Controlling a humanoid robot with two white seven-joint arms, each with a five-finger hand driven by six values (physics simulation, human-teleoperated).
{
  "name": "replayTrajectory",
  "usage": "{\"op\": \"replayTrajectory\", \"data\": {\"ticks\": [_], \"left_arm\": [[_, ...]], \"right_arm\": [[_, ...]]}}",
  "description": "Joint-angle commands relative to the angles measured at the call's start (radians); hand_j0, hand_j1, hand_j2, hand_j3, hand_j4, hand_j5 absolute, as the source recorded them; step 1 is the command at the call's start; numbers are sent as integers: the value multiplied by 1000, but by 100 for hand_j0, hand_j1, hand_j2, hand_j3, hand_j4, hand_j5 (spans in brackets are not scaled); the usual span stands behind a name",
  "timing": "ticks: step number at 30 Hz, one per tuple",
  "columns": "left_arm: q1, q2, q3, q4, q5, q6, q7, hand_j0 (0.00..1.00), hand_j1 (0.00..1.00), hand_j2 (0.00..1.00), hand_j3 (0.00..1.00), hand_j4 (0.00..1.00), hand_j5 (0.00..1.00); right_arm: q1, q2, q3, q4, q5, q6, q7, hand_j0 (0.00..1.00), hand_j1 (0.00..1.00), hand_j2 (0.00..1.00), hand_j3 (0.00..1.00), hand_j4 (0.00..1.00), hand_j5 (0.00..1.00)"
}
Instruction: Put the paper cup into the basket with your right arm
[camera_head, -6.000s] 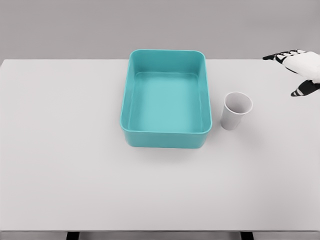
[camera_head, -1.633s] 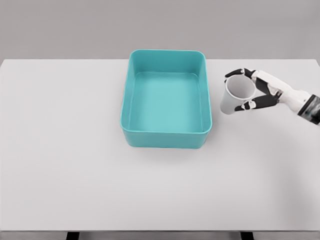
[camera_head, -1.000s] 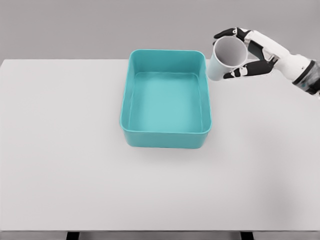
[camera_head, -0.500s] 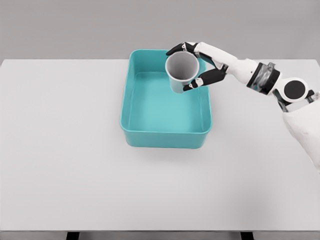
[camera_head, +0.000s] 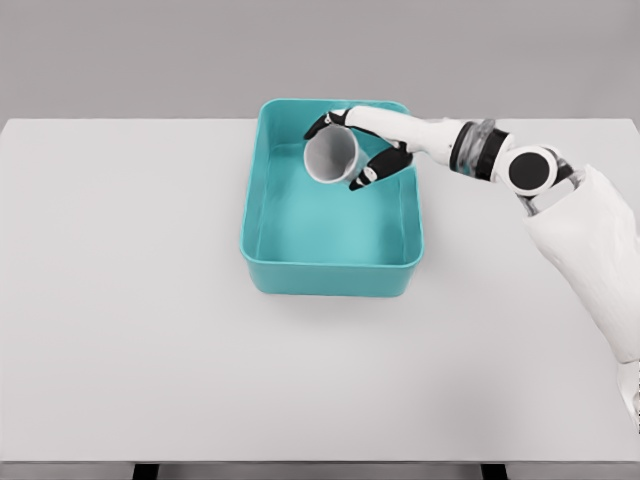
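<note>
White table (camera_head: 150, 330) fills most of what I see, and it is the biggest thing here. On it, near the back and about in the middle, sits the teal basket (camera_head: 330, 275), a box with low walls and an open top. My right arm (camera_head: 560, 215) comes in from the right side and reaches over the far right corner of the basket. My right hand (camera_head: 362, 150) is wrapped around the paper cup (camera_head: 330, 158), with dark fingertips (camera_head: 360, 181) pressed on both sides of it. The cup is tipped, so I can look into its open mouth. It is over the back part of the basket, inside the line of the walls, but I think it is up in the air and not on the bottom. I cannot see my left arm at all. So I think most of the job is done: the cup is picked up and carried over the basket. What is left is to bring it down a bit, let go, and pull my hand away.
</note>
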Motion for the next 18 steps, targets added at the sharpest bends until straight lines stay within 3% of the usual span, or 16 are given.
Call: {"op": "replayTrajectory", "data": {"ticks": [1, 3, 6, 8, 15, 16, 18], "left_arm": [[0, 0, 0, 0, 0, 0, 0, 100, 100, 100, 100, 100, 100], [0, 0, 0, 0, 0, 0, 0, 100, 100, 100, 100, 100, 100], [0, 0, 0, 0, 0, 0, 0, 100, 100, 100, 100, 100, 100], [0, 0, 0, 0, 0, 0, 0, 100, 100, 100, 100, 100, 100], [0, 0, 0, 0, 0, 0, 0, 100, 100, 100, 100, 100, 100], [0, 0, 0, 0, -1, 0, 0, 100, 100, 100, 100, 100, 100], [0, 0, 0, 0, 0, 0, 0, 100, 100, 100, 100, 100, 100]], "right_arm": [[0, 13, 14, -6, 117, 12, 0, 70, 70, 70, 70, 70, 70], [-8, 13, 25, -14, 194, 38, 0, 70, 70, 70, 70, 70, 70], [-11, 14, 54, -89, 303, 143, 0, 72, 72, 72, 72, 72, 72], [-11, 14, 54, -120, 303, 198, 0, 100, 100, 100, 100, 100, 100], [-11, 22, 54, -138, 295, 224, 0, 100, 100, 100, 100, 100, 100], [-11, 13, 48, -153, 277, 226, 0, 100, 100, 100, 100, 100, 100], [-6, -30, -1, -195, 61, 218, 0, 100, 100, 100, 100, 100, 100]]}}
